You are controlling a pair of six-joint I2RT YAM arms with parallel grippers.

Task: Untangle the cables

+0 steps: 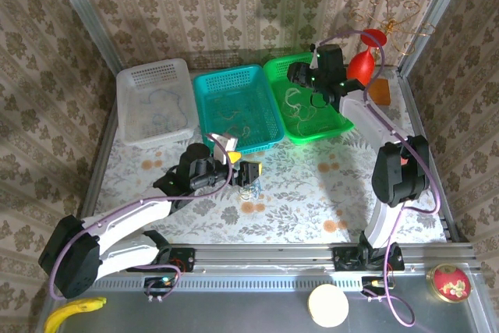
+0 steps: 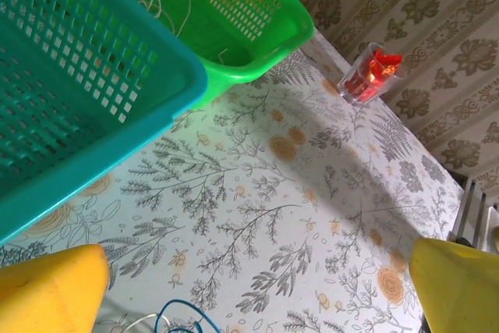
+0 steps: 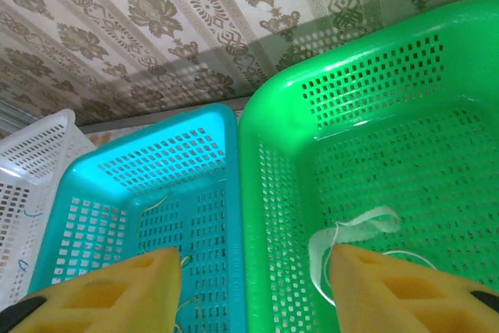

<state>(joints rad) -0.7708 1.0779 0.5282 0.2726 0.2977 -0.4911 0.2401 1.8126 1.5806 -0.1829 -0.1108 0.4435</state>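
Where three baskets stand in a row, white (image 1: 154, 69), teal (image 1: 228, 76), green (image 3: 251, 177), each holds thread-thin cables (image 1: 234, 118). Left claw (image 2: 256, 255) spread wide above the surface (image 2: 312, 193); blue-and-white cable tangle (image 2: 175, 321) lies beneath, untouched. Right claw (image 3: 249, 259) apart, empty, over the green basket; cream cable (image 3: 351, 228) just beside one finger.

On the floral worktop (image 1: 312, 193): white basket (image 1: 152, 74), teal basket (image 1: 234, 77) and green basket (image 1: 321, 133) in a back row, thin cables (image 1: 158, 105) in each; small tangle (image 1: 248, 191) under my wide-spread left claw (image 1: 240, 158); my right claw (image 1: 310, 91) over the green basket.
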